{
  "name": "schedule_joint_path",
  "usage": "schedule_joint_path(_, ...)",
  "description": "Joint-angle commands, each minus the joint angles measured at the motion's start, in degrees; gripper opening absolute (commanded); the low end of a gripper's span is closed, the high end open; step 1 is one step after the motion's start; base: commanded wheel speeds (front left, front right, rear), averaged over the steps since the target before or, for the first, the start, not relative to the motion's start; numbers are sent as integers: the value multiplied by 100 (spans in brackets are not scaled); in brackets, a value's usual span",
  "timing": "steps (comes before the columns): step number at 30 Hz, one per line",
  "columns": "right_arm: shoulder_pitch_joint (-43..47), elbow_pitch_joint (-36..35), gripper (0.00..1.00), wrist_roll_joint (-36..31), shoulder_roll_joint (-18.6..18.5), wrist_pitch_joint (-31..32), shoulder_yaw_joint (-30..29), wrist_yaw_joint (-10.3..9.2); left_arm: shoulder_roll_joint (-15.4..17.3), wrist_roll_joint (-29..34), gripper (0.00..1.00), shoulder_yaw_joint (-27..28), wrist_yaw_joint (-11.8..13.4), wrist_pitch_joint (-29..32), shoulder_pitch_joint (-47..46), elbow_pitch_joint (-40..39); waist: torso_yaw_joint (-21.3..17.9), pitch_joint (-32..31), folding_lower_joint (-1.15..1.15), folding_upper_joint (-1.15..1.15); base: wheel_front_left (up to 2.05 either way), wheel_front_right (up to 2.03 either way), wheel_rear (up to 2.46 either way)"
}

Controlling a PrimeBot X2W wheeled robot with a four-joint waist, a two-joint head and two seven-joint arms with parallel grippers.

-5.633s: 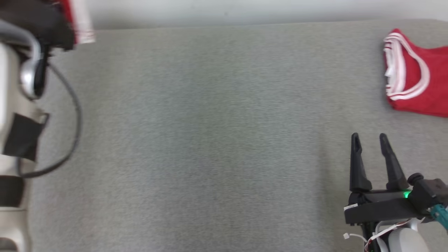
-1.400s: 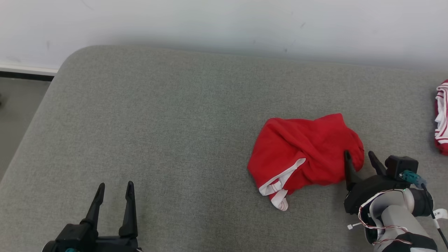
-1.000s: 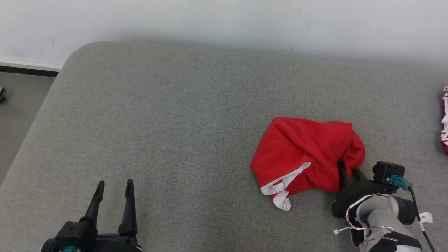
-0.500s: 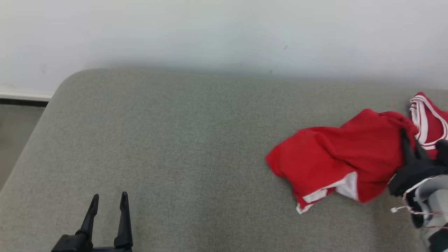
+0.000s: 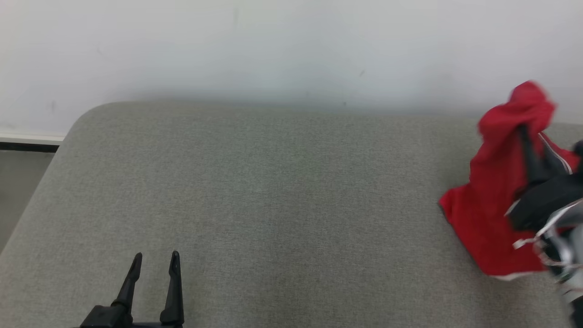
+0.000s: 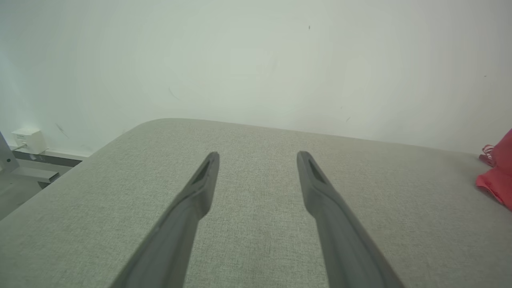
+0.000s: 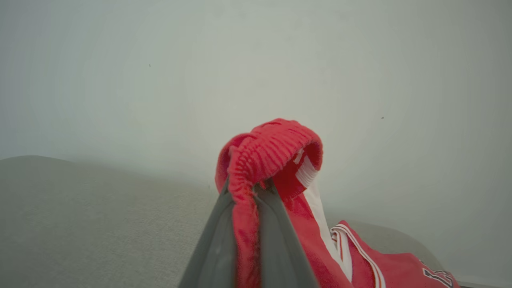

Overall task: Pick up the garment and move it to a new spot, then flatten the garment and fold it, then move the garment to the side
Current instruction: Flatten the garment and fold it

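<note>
The right gripper (image 7: 249, 190) pinches the garment (image 5: 494, 182) by its edge; the left gripper (image 5: 155, 259) is spread. That thin hold may slip and drop it.

A grey fabric-covered desk (image 5: 273, 191) with a rounded far-left corner stood against a white wall (image 5: 273, 45). At the left, a dark skirting strip (image 5: 27, 146) ran above the floor (image 5: 11, 191), near a small white box (image 6: 27, 140). A red, white-trimmed jersey (image 7: 400, 268) lay far right.

Head high, wrists low — sharing garment (image 5: 496, 182).
</note>
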Motion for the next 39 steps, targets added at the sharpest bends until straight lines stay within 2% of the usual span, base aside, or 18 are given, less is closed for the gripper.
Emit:
schedule_joint_path(1, 161, -73, 0, -12, 147, 37, 77, -17, -11, -8, 100, -19, 6, -16, -11, 24, 68, 15, 0, 0, 0, 0, 0)
schedule_joint_path(7, 733, -269, 0, 27, 992, 135, 596, -18, -29, -78, 100, -99, -7, -16, -47, 124, 324, 7, 0, 0, 0, 0, 0)
schedule_joint_path(15, 617, 436, 0, -68, 2083, -129, 1419, -18, -2, -76, 100, -88, -24, -16, -118, 249, 541, 78, 0, 0, 0, 0, 0)
schedule_joint_path(20, 251, 1156, 0, 72, 2405, -338, 1977, -17, -9, -74, 100, -154, -32, -16, -204, 320, 634, 119, 0, 0, 0, 0, 0)
schedule_joint_path(23, -15, 1577, 0, 520, 2466, -581, 2535, -17, -20, -104, 100, -228, -39, -16, -297, 405, 728, 118, 0, 0, 0, 0, 0)
schedule_joint_path(24, -73, 1666, 9, 675, 2459, -625, 2682, -17, -22, -107, 100, -245, -40, -16, -311, 431, 749, 113, 0, 0, 0, 0, 0)
schedule_joint_path(25, -135, 1782, 71, 752, 2448, -647, 2815, -18, -27, -114, 100, -267, -42, -16, -326, 451, 766, 109, 0, 0, 0, 0, 0)
schedule_joint_path(26, -191, 1882, 100, 862, 2448, -657, 2949, -17, -30, -111, 100, -277, -43, -16, -343, 465, 775, 104, 0, 0, 0, 0, 0)
schedule_joint_path(32, -409, 2332, 100, 1181, 2450, -953, 3326, -18, -39, -100, 100, -243, -12, -16, -265, 472, 634, 25, 0, 0, 0, 0, 0)
schedule_joint_path(35, -476, 2426, 100, 1151, 2453, -1064, 3264, -17, -38, -101, 100, -214, -1, -16, -217, 459, 541, -2, 0, 0, 0, 0, 0)
schedule_joint_path(39, -513, 2500, 100, 934, 2403, -1189, 2833, -18, -43, -94, 100, -172, 27, -16, -148, 399, 345, -54, 0, 0, 0, 0, 0)
